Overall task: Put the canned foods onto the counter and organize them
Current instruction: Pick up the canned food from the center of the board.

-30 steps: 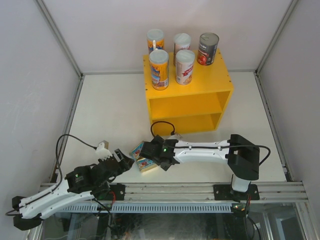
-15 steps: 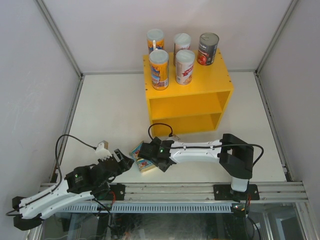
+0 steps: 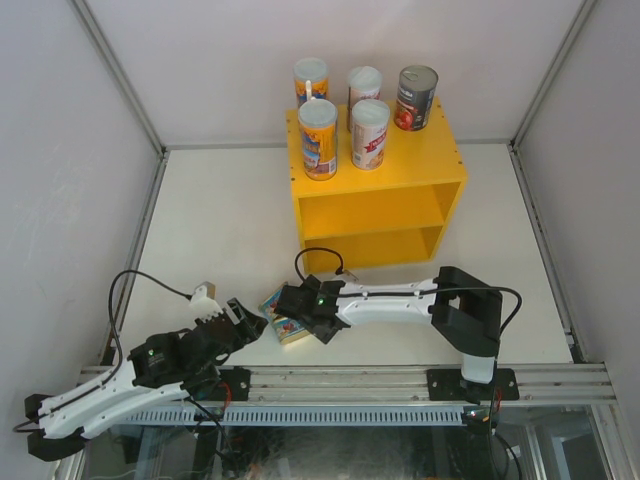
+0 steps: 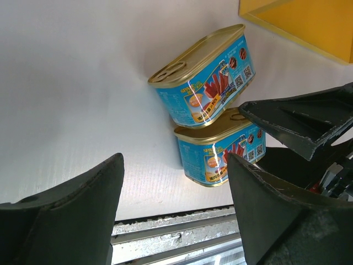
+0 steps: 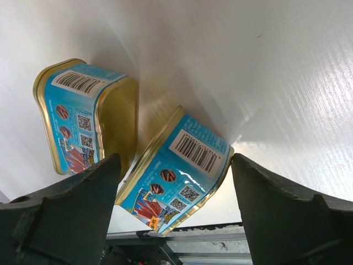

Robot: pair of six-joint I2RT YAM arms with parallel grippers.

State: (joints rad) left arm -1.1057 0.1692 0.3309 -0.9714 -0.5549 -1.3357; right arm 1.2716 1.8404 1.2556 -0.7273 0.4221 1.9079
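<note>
Two flat blue-labelled tins lie side by side on the table, the far tin (image 3: 274, 299) (image 4: 203, 83) (image 5: 83, 116) and the near tin (image 3: 291, 328) (image 4: 220, 150) (image 5: 175, 168). My right gripper (image 3: 300, 312) (image 5: 174, 165) is open and astride the near tin, one finger (image 5: 259, 210) at its corner. Just left of the tins, my left gripper (image 3: 248, 325) (image 4: 175, 165) is open and empty. Two tall orange-blue tubes (image 3: 318, 140) (image 3: 311, 80), two white-pink tubes (image 3: 370, 134) (image 3: 364, 86) and a red-labelled can (image 3: 416, 97) stand upright on top of the yellow counter (image 3: 380, 205).
A metal rail (image 3: 350, 385) runs along the near table edge, just below the tins in both wrist views. White walls close in the table on three sides. A black cable (image 3: 325, 252) loops above the right wrist, in front of the counter's open shelves.
The right arm has slid a little to the left, bringing its jaws further over the near tin, and the jaws have narrowed slightly. The left arm has not moved.
</note>
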